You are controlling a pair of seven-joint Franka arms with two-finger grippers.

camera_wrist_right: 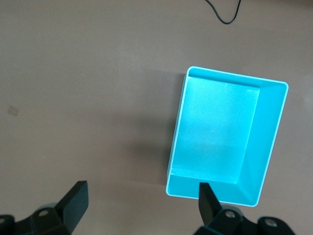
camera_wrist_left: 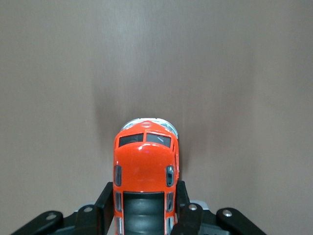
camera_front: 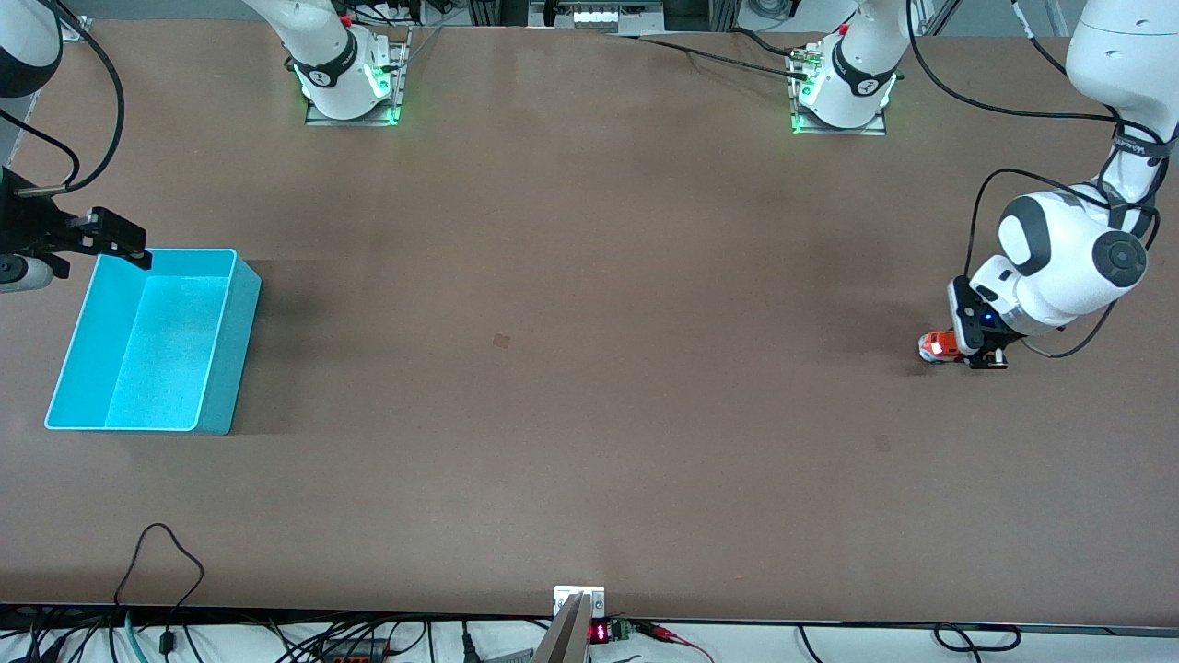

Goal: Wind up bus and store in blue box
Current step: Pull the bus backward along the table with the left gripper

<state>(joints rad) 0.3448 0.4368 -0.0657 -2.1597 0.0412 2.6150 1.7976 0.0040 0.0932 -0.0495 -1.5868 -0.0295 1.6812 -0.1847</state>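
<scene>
Brown tabletop (camera_front: 589, 368) stretches almost bare between 2 Franka arms, with the job seemingly at an early stage. At the left arm's end of the table, near that edge, the left gripper (camera_front: 978, 354) is down at the surface, and its wrist view shows the orange-red toy bus (camera_wrist_left: 145, 169) standing on its wheels between the 2 black fingers (camera_wrist_left: 103, 205), which sit close against its sides, apparently clamped on it. Whether the spring has been wound cannot be told. The blue box (camera_front: 214, 341) sits near the edge at the right arm's end of the table, well apart from the bus, and the right wrist view shows it empty. The right gripper (camera_front: 120, 241) hangs in wait above the box's farther corner, its fingers (camera_wrist_right: 76, 198) spread wide and holding nothing. Left to do, by this evidence: the winding, if not done, then the trip along the length of the table and the drop into the box.
</scene>
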